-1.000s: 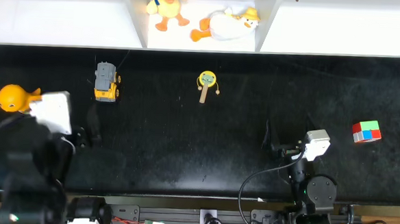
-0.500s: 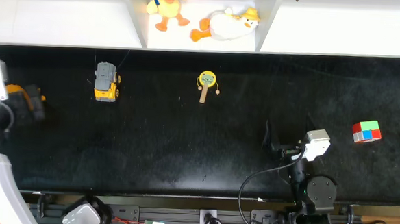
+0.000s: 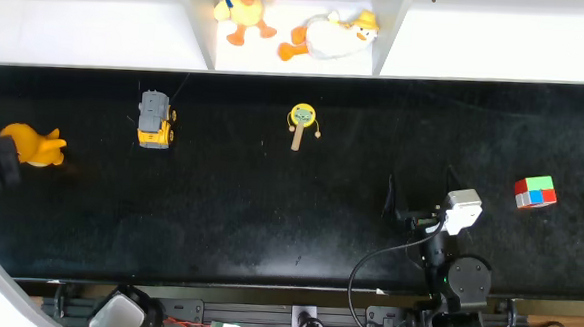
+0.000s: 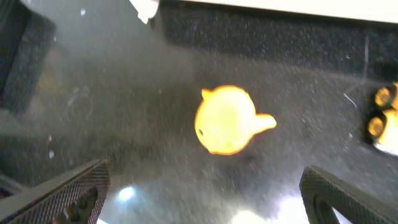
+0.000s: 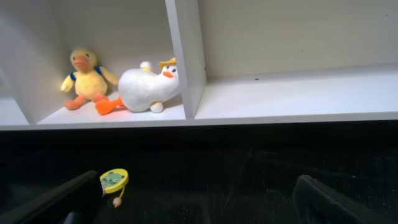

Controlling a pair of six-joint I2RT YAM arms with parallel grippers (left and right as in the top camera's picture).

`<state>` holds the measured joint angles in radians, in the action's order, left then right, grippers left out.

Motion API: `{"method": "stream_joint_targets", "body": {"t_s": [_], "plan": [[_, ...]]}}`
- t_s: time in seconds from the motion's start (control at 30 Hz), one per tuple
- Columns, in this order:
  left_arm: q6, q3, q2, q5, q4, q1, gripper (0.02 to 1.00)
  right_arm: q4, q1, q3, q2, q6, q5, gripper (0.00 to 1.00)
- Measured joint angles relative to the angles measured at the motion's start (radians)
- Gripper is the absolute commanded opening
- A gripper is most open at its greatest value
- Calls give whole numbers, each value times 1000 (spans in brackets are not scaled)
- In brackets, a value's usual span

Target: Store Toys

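Item: orange toy, lying on the black mat at its far left end, well apart from the shelf.
Left gripper: fingers spread wide, nothing held, hanging over the toy, which sits between them and a little ahead.
Right gripper: parted, empty, low by its base, facing the shelf.
Step judged: closing on the orange toy for carriage to a shelf compartment.
Handling advice: centre on the round body, not the small projecting nub. Descend straight, close gently and lift clear before travelling.
Other stock: truck, rattle and cube on the mat.
Unclear: the toy's exact form is blurred. The gripper's height above it cannot be told. The top view's edge cuts off the left arm.
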<state>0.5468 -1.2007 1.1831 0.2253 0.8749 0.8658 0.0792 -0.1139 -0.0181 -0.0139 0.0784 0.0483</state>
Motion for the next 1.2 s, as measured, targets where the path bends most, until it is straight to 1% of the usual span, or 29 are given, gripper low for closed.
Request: {"method": "stream_joint_targets", "body": {"t_s": [0.13, 0.3, 0.53, 0.77, 0.97, 1.2], "plan": [[8, 39, 103, 27, -134, 0, 998, 0, 0, 0, 0, 0, 0, 996], [6, 97, 160, 50, -204, 0, 998, 0, 0, 0, 0, -1, 0, 993], [6, 217, 164, 86, -306, 0, 998, 0, 0, 0, 0, 0, 0, 996], [6, 239, 172, 97, -345, -3, 998, 0, 0, 0, 0, 0, 0, 993], [6, 240, 232, 96, -380, -53, 998, 0, 0, 0, 0, 0, 0, 996], [6, 241, 235, 53, -360, -61, 998, 0, 0, 0, 0, 0, 0, 996]]}}
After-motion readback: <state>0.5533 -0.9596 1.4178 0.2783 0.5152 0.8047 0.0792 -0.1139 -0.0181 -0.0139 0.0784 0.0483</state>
